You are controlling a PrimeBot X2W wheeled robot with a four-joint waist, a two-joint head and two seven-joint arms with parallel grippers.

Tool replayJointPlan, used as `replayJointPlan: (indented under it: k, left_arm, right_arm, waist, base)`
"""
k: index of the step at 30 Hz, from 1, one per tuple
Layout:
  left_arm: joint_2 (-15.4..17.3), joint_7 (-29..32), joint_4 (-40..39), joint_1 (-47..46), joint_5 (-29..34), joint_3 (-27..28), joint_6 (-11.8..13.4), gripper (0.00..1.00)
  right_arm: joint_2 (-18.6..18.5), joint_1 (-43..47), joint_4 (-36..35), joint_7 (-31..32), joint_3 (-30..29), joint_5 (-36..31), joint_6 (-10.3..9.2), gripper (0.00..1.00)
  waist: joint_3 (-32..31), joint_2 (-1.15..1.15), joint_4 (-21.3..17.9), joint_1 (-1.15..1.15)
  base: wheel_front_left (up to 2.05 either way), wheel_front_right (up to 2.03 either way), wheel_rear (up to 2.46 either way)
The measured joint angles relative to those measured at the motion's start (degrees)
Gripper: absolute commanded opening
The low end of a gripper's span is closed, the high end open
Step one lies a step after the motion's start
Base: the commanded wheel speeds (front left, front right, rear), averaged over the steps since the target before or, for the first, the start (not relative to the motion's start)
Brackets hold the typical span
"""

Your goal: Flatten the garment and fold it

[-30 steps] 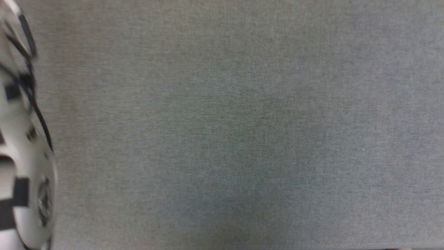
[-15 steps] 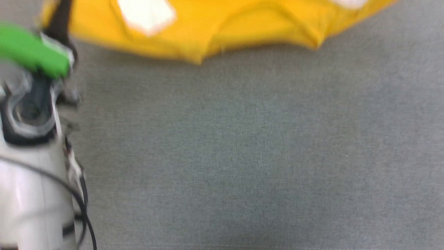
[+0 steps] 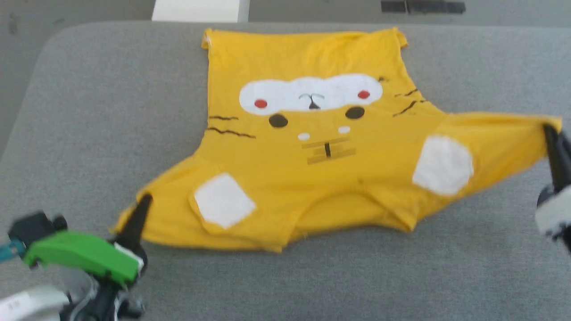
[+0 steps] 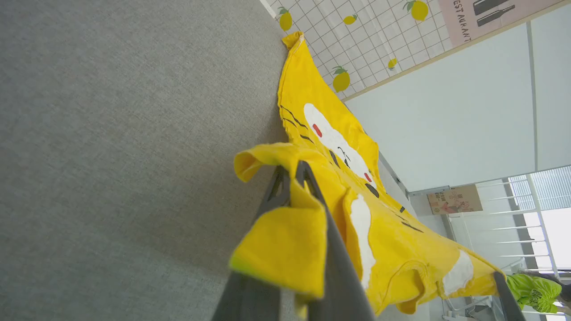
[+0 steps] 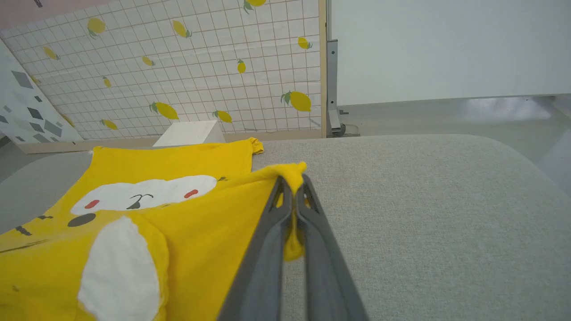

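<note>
We hold a mustard-yellow cotton T-shirt [image 3: 312, 178] by its sleeves.
Nearest us, our left end effector [image 3: 143, 201] and right end effector [image 3: 548, 130] each clench a sleeve tip; the shirt lies face-print up on the grey fabric table [image 3: 111, 111], hem farthest.

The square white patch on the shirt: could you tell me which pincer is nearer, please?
Left. The left pincer grips the garment just beside the patch; the right pincer grips the opposite sleeve.
</note>
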Motion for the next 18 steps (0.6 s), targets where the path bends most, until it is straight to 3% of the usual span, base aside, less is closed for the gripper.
replayJointPlan:
  k: [9,18]
  left_arm:
    - [-2.23,-1.64,-4.97,15.12,-0.34,0.97,0.42,0.0]
    - [-2.72,-2.59,-8.68,20.87,-0.89,1.07,0.34,0.0]
  right_arm:
    - [9.45,16.72,-9.69,2.33,-7.66,0.05,0.01,0.0]
    - [10.83,23.77,-12.26,2.66,-10.95,2.44,0.01,0.0]
  waist:
    - [-6.75,0.0,0.24,0.0]
    - [-8.92,0.0,0.26,0.0]
  base:
    - [0.0,0.0,0.0]
    - [0.0,0.0,0.0]
